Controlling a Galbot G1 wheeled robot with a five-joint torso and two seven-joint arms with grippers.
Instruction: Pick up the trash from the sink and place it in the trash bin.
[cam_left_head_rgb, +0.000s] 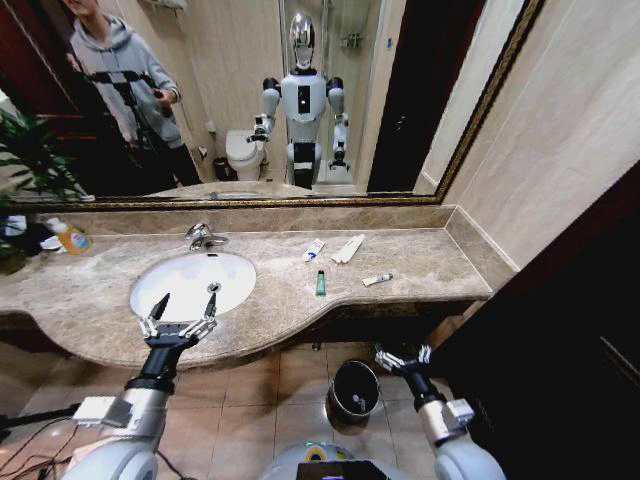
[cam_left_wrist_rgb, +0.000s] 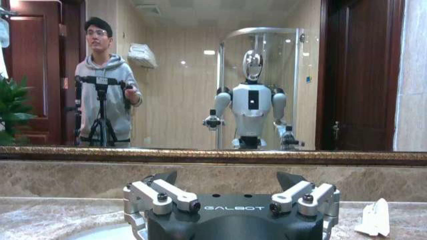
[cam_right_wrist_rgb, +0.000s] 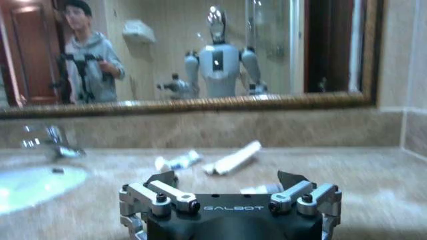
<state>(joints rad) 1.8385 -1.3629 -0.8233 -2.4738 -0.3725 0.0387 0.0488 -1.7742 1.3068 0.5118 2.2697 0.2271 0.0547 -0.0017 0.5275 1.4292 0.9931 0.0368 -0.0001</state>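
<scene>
The white oval sink (cam_left_head_rgb: 185, 290) with its chrome faucet (cam_left_head_rgb: 205, 237) is set in the beige marble counter (cam_left_head_rgb: 430, 262). Trash lies on the counter to the right of the basin: a white mini tube (cam_left_head_rgb: 314, 250), long white packets (cam_left_head_rgb: 348, 248), a green tube (cam_left_head_rgb: 320, 283) and another small white tube (cam_left_head_rgb: 377, 280). My left gripper (cam_left_head_rgb: 180, 316) hangs open over the basin's front rim, holding nothing. My right gripper (cam_left_head_rgb: 403, 355) is open and sits lower, in front of the counter edge, just right of the black trash bin (cam_left_head_rgb: 353, 390) on the floor. In the right wrist view the tube (cam_right_wrist_rgb: 179, 161) and packets (cam_right_wrist_rgb: 233, 159) lie ahead.
An orange-yellow bottle (cam_left_head_rgb: 70, 237) and a green plant (cam_left_head_rgb: 25, 160) stand at the counter's left end. A large mirror (cam_left_head_rgb: 250, 100) backs the counter, reflecting me and a person with a tripod. A dark wooden panel (cam_left_head_rgb: 570, 330) closes off the right side. Cables (cam_left_head_rgb: 30, 440) lie on the tiled floor at left.
</scene>
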